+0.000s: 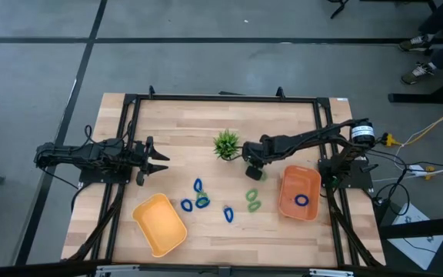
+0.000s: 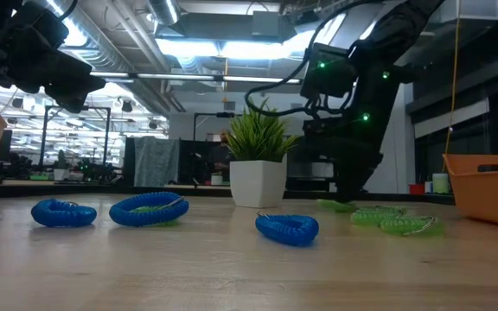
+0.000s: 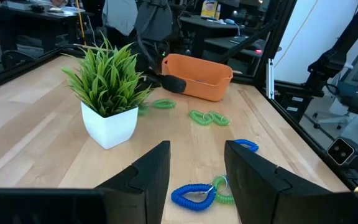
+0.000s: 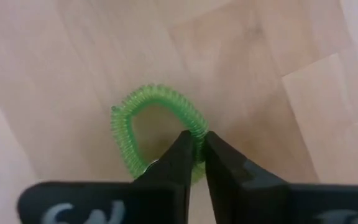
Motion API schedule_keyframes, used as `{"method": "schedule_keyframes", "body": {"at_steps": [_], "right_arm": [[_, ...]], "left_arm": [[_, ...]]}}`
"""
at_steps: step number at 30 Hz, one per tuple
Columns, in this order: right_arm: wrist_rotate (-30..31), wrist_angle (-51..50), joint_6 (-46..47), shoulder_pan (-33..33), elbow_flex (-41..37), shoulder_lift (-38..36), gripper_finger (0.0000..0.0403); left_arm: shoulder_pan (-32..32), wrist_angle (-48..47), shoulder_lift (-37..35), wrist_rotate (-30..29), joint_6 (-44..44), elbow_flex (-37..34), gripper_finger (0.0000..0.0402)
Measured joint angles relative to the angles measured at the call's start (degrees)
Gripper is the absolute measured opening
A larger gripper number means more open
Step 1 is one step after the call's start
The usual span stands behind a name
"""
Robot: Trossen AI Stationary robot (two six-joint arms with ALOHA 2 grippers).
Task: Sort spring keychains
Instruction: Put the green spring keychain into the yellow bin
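My right gripper [image 1: 254, 171] points steeply down beside the potted plant [image 1: 226, 144], shut on a light green spring keychain [image 4: 157, 124] that lies on the wood. Two more green keychains [image 1: 253, 201] lie just nearer. Blue keychains [image 1: 198, 185] [image 1: 187, 205] [image 1: 228, 213] lie flat around the table's middle, and one blue coil overlaps a green one [image 1: 203, 201]. Another blue keychain [image 1: 302, 200] rests inside the orange tray [image 1: 287, 201]. My left gripper [image 1: 156, 160] waits open at the table's left, level, with nothing between its fingers. My right gripper pinches one side of the green loop's coil [image 4: 197, 134] between its two fingertips, one finger [image 4: 176, 158] inside the loop and the other outside. The fingers come from above, pointing steeply down, across the coil. The keychain lies flat on the table.
A yellow tray [image 1: 177, 231] stands near the front edge, left of centre, and the orange tray stands at the right by my right arm's base. The white-potted plant [image 3: 107, 93] stands close to my right gripper. Blue and green keychains lie between the trays.
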Motion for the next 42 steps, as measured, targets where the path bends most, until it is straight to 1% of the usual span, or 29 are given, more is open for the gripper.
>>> {"method": "schedule_keyframes", "body": {"at_steps": [2,7,11,13,15,18,22,28,32,38,42], "right_arm": [[-0.31,-0.19,-0.14,0.35,0.00,0.00,0.0037],[-0.51,-0.36,-1.29,1.11,-0.04,-0.04,0.0016],[-1.12,-0.39,-1.35,1.73,-0.05,-0.76,0.0015],[-2.65,-0.84,-1.52,2.02,-0.21,-1.79,0.0019],[-5.99,-1.80,-1.70,2.29,-0.45,-3.32,0.0020],[-9.19,-1.00,-1.78,2.40,-0.37,-6.28,0.0017],[-10.68,0.94,-1.32,3.05,-0.33,-8.87,0.0016],[-12.14,7.72,-1.26,5.74,-0.24,-10.23,0.0016],[-13.64,14.49,-1.68,7.42,-0.24,-10.25,0.0016],[-14.65,28.04,-6.29,9.50,-0.20,-10.27,0.0016],[-14.72,33.10,-9.38,10.66,-0.19,-10.29,0.0016]], "left_arm": [[-0.02,0.00,0.00,0.00,0.00,0.01,0.0148],[-0.02,0.00,-0.01,0.00,0.00,0.00,0.0148],[-0.01,-0.01,0.00,0.00,-0.01,0.01,0.0148],[0.00,0.00,-0.01,0.00,0.00,0.00,0.0148],[-0.01,-0.02,0.01,0.00,0.00,0.01,0.0148],[-0.01,-0.02,0.01,-0.01,0.00,0.02,0.0148],[-0.01,0.00,0.01,0.00,0.00,0.00,0.0148],[0.00,-0.02,0.02,0.00,0.00,0.02,0.0148],[-0.01,-0.02,0.00,-0.01,0.00,0.02,0.0148],[0.00,-0.01,0.01,-0.01,0.00,0.01,0.0148],[0.00,-0.01,0.02,-0.01,-0.01,0.02,0.0148]]}}
